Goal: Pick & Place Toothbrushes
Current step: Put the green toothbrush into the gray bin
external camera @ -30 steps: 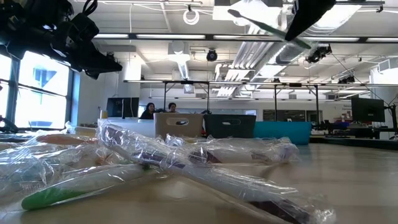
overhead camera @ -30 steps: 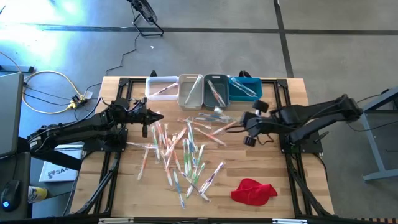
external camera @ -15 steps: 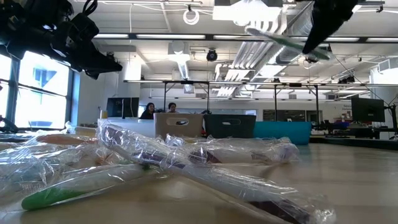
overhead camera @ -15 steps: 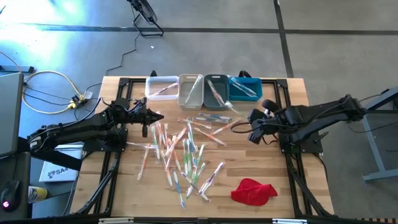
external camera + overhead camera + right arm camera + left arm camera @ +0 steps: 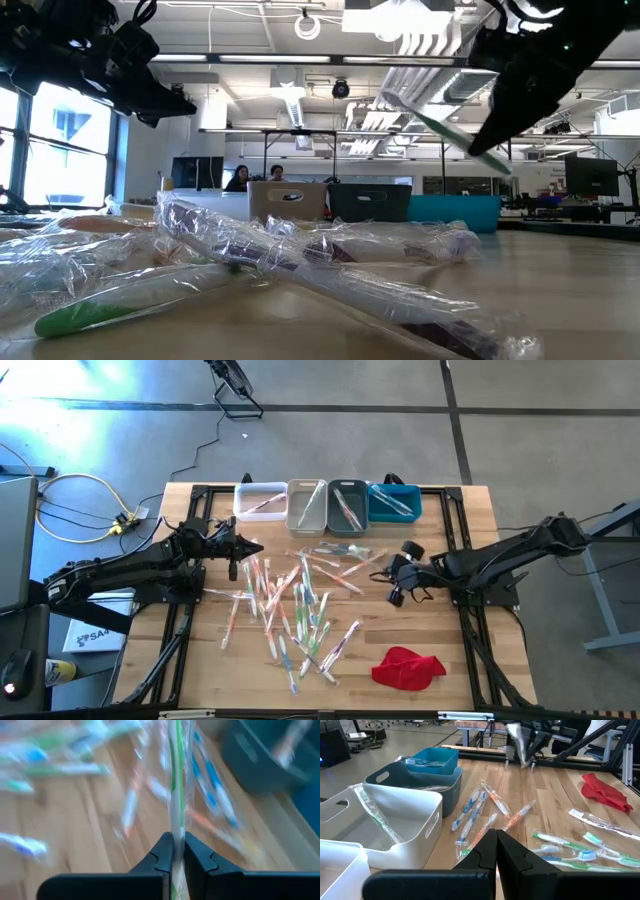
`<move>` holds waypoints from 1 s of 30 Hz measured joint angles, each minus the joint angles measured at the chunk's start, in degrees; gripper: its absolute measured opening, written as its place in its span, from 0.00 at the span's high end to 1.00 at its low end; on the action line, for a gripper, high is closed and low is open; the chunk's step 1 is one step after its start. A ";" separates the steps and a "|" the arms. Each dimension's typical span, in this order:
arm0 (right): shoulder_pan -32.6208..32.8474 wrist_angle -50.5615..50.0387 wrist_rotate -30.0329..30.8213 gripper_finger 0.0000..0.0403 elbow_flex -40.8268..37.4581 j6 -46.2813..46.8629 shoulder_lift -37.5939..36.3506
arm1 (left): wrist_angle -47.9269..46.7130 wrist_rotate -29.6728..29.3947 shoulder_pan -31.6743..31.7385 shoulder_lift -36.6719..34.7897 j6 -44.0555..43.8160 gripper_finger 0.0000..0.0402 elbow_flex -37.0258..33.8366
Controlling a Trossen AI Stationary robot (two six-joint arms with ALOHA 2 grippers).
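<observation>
dozens of wrapped toothbrushes are lying on the bench; the right end effector, clamped, is pinching a light, slippery green one near its end, while the left end effector is hovering closed, empty.

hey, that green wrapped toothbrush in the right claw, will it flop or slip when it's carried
Probably stiff: the green toothbrush sticks straight out of the shut right claw without drooping. Its clear wrapper looks glossy, so it may slide between the fingers. It seems light, being so thin.
</observation>
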 joint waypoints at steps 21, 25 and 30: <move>-34.80 42.05 -37.28 0.97 -9.43 -35.26 1.45 | 2.94 -10.77 0.02 0.48 -4.41 1.00 0.00; -37.97 46.66 -40.71 0.97 -9.43 -35.16 5.14 | 4.31 -15.00 0.01 2.23 -9.99 1.00 0.00; -38.49 54.99 -43.99 0.97 -9.43 -35.21 12.58 | 8.70 -18.97 0.02 6.26 -16.88 1.00 0.02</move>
